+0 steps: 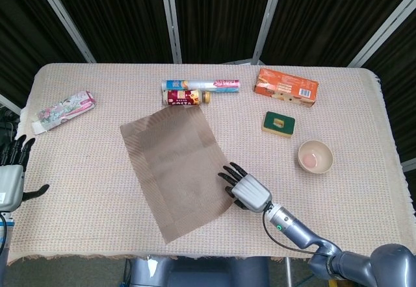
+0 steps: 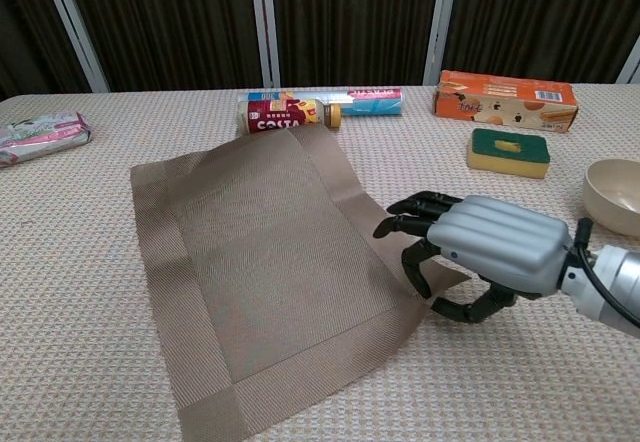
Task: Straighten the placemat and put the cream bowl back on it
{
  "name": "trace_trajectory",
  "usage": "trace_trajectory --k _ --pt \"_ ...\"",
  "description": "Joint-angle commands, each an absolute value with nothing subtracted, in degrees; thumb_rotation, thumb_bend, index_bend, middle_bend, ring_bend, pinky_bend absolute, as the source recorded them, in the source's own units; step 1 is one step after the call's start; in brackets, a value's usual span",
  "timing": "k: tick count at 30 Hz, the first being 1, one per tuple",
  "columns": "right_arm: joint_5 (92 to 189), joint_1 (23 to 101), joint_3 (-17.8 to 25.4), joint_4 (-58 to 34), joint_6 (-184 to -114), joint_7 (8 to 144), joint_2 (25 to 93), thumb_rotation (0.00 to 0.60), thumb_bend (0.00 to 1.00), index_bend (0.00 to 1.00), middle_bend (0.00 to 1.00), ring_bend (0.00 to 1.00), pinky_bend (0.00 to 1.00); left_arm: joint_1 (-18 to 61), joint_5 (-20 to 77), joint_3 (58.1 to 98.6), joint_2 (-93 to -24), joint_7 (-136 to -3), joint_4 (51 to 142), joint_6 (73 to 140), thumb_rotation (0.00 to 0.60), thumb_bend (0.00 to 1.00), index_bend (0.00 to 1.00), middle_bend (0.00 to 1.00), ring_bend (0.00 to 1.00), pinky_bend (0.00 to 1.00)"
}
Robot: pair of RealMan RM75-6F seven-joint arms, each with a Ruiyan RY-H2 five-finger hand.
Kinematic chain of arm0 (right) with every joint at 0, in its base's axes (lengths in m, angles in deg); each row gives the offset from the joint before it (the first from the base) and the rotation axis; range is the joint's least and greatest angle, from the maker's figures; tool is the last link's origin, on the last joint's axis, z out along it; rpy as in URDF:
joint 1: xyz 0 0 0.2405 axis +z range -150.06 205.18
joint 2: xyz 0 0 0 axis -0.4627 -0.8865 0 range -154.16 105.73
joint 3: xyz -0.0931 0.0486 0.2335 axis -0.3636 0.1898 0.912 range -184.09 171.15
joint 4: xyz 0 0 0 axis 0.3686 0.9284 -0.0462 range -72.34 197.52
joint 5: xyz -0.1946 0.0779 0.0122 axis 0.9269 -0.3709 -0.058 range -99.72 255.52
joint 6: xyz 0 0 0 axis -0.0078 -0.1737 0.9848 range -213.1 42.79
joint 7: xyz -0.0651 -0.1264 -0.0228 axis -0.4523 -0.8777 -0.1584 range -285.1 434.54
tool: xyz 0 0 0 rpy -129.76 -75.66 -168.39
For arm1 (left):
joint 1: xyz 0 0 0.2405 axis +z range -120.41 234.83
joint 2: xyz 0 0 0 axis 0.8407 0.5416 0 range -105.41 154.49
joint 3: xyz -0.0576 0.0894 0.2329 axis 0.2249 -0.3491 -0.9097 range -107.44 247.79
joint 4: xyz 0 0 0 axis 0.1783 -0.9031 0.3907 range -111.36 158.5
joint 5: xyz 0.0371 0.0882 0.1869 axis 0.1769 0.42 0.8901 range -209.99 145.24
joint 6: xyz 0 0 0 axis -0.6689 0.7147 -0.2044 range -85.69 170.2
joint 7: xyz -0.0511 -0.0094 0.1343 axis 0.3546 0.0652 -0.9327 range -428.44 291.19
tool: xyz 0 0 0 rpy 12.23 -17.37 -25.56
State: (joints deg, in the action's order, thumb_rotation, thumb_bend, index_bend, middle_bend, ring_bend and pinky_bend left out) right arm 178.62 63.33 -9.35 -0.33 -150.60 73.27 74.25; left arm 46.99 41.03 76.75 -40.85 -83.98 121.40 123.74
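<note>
Nearest the chest camera, the brown placemat point(image 2: 270, 262) lies askew on the table point(image 2: 90, 362), its corners turned off square. At its right edge the right hand point(image 2: 470, 252) rests with dark fingers point(image 2: 415, 205) curled down onto the mat's border, the edge lifted slightly against them; whether the mat is actually pinched cannot be told. The left hand point(image 1: 12, 170) shows only in the head view, off the table's left edge, fingers spread and holding nothing.

Right of the mat and well apart from it sits the cream bowl point(image 1: 315, 156), upright on the table, with something pinkish inside. Just beyond it lies a green and yellow sponge point(image 1: 279, 123). Farther back, an orange box point(image 1: 286, 86) lies flat. Touching the mat's far corner is a red can point(image 1: 187, 97) on its side, with a blue and pink tube point(image 1: 201, 86) just behind it. A floral packet point(image 1: 64, 111) lies at the far left.
</note>
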Motion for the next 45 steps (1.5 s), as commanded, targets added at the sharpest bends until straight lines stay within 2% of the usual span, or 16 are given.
trace_trajectory --k 1,8,12,20,30,36,38,40,42,45 --pt "180.4 62.4 -11.1 -1.9 -152.8 73.3 72.5 0.6 0.41 0.62 0.12 0.0 0.0 47.0 41.2 76.7 -40.7 -83.8 121.5 123.8 0.6 0.03 0.0 0.0 0.0 0.0" --pt "187.3 58.8 -17.9 -5.7 -161.0 70.9 62.6 0.6 0.41 0.62 0.13 0.0 0.0 47.5 42.6 76.2 -40.0 -82.4 122.3 124.2 0.6 0.03 0.0 0.0 0.0 0.0" --pt "190.3 57.4 -19.9 -4.8 -165.8 68.4 56.4 0.6 0.41 0.63 0.14 0.0 0.0 47.7 43.5 75.8 -39.7 -81.9 122.8 124.4 0.6 0.03 0.0 0.0 0.0 0.0" --pt "193.9 60.5 -17.4 2.2 -167.6 60.5 50.2 0.6 0.41 0.63 0.16 0.0 0.0 47.5 43.9 75.5 -39.9 -82.3 123.0 123.9 0.6 0.03 0.0 0.0 0.0 0.0" --pt "195.9 68.2 -13.9 6.3 -161.1 56.3 50.5 0.6 0.41 0.63 0.16 0.0 0.0 47.1 42.3 76.1 -40.7 -83.3 122.0 123.1 0.6 0.02 0.0 0.0 0.0 0.0" --pt "196.0 71.0 -12.9 9.0 -157.9 53.6 51.7 0.6 0.37 0.62 0.16 0.0 0.0 47.1 41.3 76.3 -40.8 -83.5 121.2 122.7 0.6 0.03 0.0 0.0 0.0 0.0" --pt "195.0 71.1 -12.3 9.4 -157.4 53.6 52.0 0.6 0.28 0.53 0.15 0.0 0.0 47.1 41.2 76.3 -40.9 -83.5 121.0 122.7 0.6 0.03 0.0 0.0 0.0 0.0" --pt "193.7 70.7 -11.5 9.7 -157.8 53.4 52.2 0.6 0.08 0.24 0.08 0.0 0.0 47.1 41.3 76.2 -40.9 -83.5 120.9 122.6 0.6 0.03 0.0 0.0 0.0 0.0" --pt "191.1 69.3 -9.9 9.5 -159.1 52.7 52.6 0.6 0.0 0.05 0.01 0.0 0.0 47.1 41.5 76.1 -40.9 -83.4 120.9 122.6 0.6 0.03 0.0 0.0 0.0 0.0" --pt "186.5 66.1 -7.4 6.9 -162.1 53.2 52.7 0.6 0.0 0.0 0.0 0.0 0.0 47.0 41.8 75.9 -41.0 -83.4 120.7 122.5 0.6 0.02 0.0 0.0 0.0 0.0"
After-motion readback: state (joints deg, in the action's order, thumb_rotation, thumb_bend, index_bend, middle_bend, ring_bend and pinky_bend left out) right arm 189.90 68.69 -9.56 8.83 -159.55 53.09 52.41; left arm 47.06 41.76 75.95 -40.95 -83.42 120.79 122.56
